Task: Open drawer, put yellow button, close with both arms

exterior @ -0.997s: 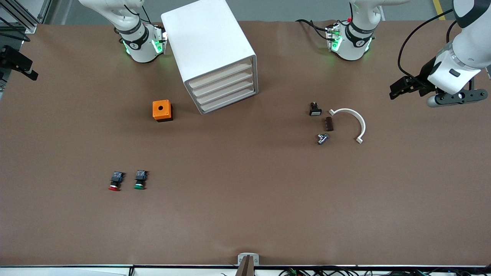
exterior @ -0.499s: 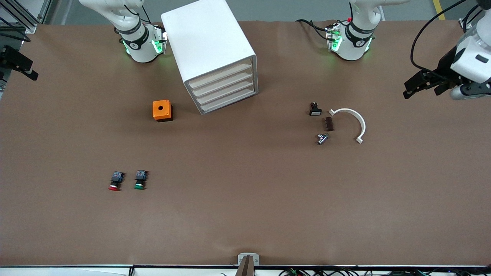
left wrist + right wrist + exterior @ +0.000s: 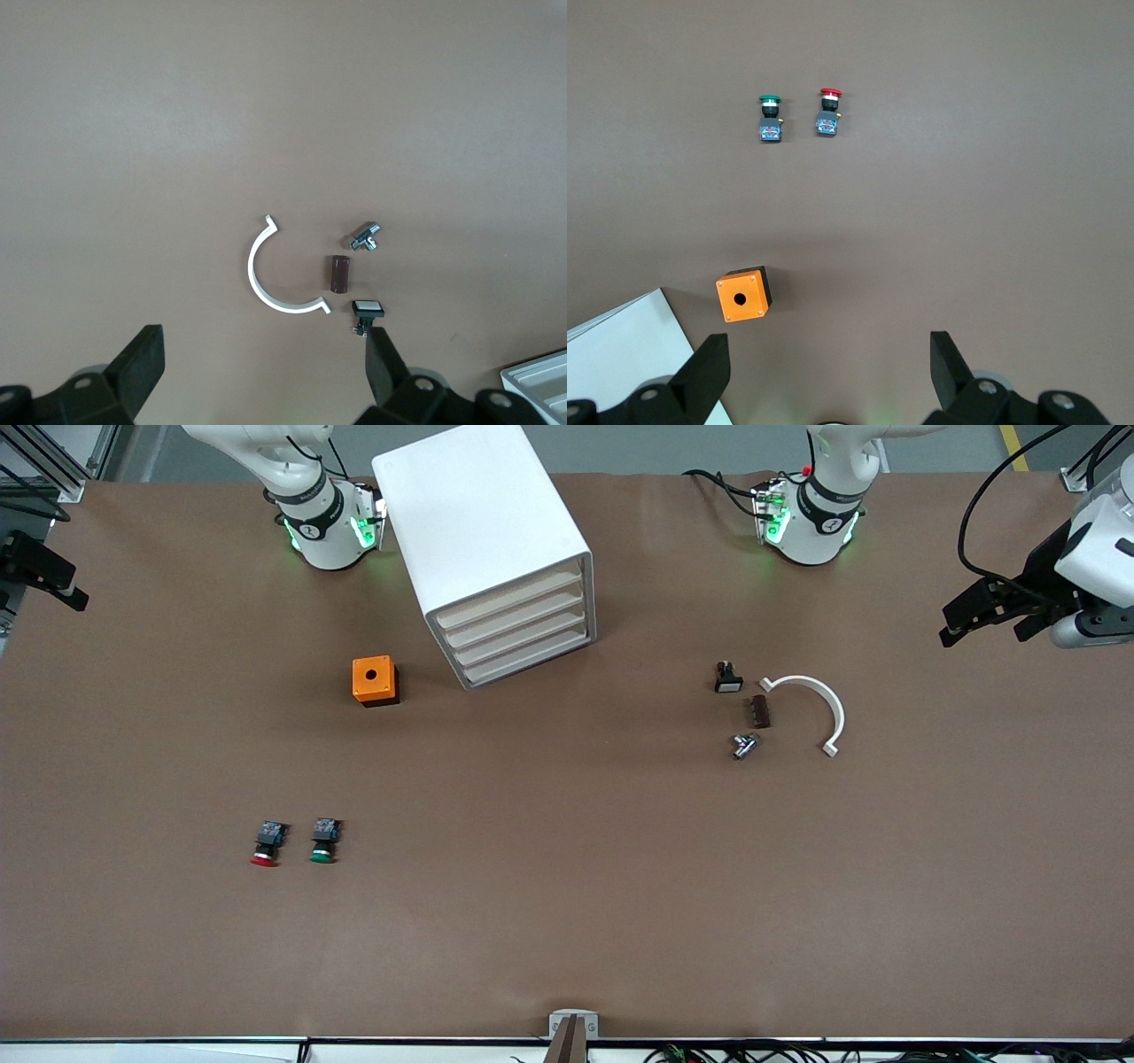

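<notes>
The white cabinet (image 3: pixel 478 522) stands between the arm bases, and its top drawer (image 3: pixel 509 600) is shut like the three below it. No yellow button shows in any view. My left gripper (image 3: pixel 961 622) hangs open and empty over the table's edge at the left arm's end; its own view shows the fingers wide apart (image 3: pixel 264 354). My right gripper is partly in the front view, at its far left edge; its wrist view shows it open and empty (image 3: pixel 830 354), high over the table beside the cabinet corner (image 3: pixel 620 354).
An orange cube with a hole (image 3: pixel 374 679) sits beside the cabinet. A red-capped button (image 3: pixel 264 845) and a green-capped button (image 3: pixel 323 841) lie nearer the camera. A white arc (image 3: pixel 819 700), brown piece (image 3: pixel 759 711), metal part (image 3: pixel 744 745) and white-capped switch (image 3: pixel 728 677) lie toward the left arm's end.
My left arm has swung farther out toward the left arm's end of the table, with its gripper still open. Nothing on the table has moved.
</notes>
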